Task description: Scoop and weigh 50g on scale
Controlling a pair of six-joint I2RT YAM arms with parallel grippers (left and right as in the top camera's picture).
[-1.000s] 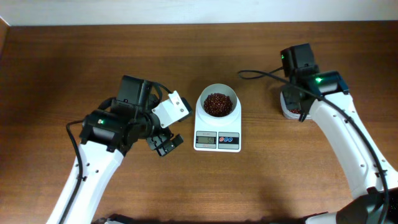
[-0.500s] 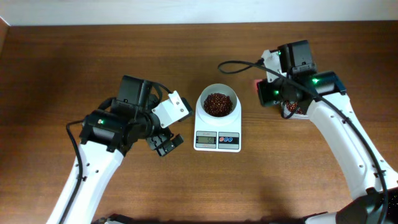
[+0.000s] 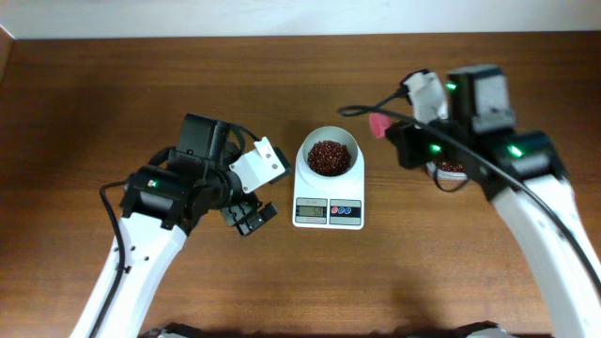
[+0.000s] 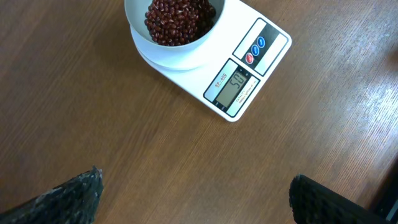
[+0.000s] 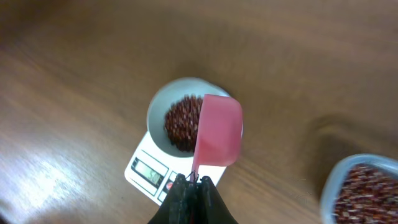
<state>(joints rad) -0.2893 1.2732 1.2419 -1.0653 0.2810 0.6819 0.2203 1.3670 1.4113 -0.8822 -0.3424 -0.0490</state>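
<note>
overhead — right gripper (image 3: 398, 139) has carried pink scoop (image 3: 378, 125) toward scale (image 3: 328, 205).

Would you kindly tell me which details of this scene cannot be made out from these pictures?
Scoop: whether it is loaded. The right wrist view shows only a plain pink face; overhead, the right arm hides all but its tip.
Container: cut off by the frame corner in the right wrist view; mostly under the right arm overhead.
</note>
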